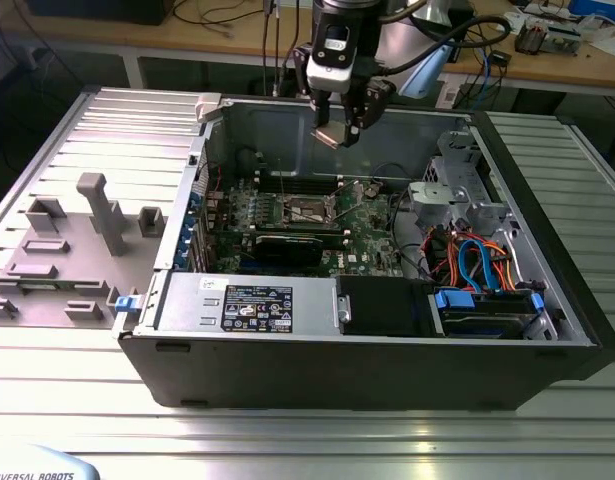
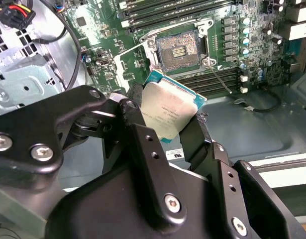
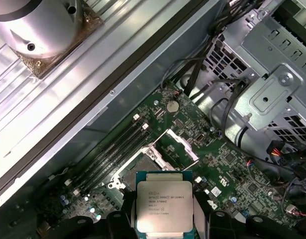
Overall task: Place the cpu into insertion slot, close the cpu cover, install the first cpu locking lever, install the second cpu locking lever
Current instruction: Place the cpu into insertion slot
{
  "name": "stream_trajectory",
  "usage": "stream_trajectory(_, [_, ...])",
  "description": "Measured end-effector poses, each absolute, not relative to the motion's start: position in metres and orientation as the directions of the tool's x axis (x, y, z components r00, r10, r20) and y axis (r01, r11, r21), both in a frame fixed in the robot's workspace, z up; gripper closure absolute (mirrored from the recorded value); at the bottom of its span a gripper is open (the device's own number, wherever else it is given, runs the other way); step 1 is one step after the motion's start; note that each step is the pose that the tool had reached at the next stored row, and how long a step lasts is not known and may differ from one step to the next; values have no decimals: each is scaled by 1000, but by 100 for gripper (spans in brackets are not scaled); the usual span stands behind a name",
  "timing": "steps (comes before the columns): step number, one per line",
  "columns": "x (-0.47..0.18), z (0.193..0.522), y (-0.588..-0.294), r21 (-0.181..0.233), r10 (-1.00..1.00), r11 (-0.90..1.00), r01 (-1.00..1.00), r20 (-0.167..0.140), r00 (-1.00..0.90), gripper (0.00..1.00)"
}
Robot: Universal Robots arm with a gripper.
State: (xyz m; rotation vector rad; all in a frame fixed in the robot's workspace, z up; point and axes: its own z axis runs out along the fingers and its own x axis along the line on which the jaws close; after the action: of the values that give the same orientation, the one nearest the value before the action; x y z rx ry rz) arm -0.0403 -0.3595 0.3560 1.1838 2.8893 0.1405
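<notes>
My gripper [image 1: 340,128] hangs above the open computer case, shut on the cpu [image 1: 332,136]. In both wrist views the cpu [image 2: 170,112] [image 3: 164,206] is a silvery square chip pinched at two opposite edges by the black fingers [image 2: 200,134] [image 3: 202,211]. Below it on the green motherboard [image 1: 372,235] lies the insertion slot [image 2: 177,49] [image 1: 309,208], its pin bed bare. In the first wrist view the cpu covers part of the slot [image 3: 135,167]. The cpu cover [image 3: 180,144] stands swung open beside the slot. A thin wire locking lever [image 2: 220,79] stands raised at the slot's side.
Long memory slots [image 2: 167,10] flank the socket. A black graphics card [image 1: 292,245] lies in front of it and a metal drive cage [image 1: 457,190] with orange and blue cables [image 1: 477,260] is at the exterior view's right. Grey fixtures [image 1: 97,210] stand on the table outside the case.
</notes>
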Motion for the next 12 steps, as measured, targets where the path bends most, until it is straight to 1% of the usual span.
stream_trajectory(12, [-41,356,-359,89,753,654,752,19,-657,46])
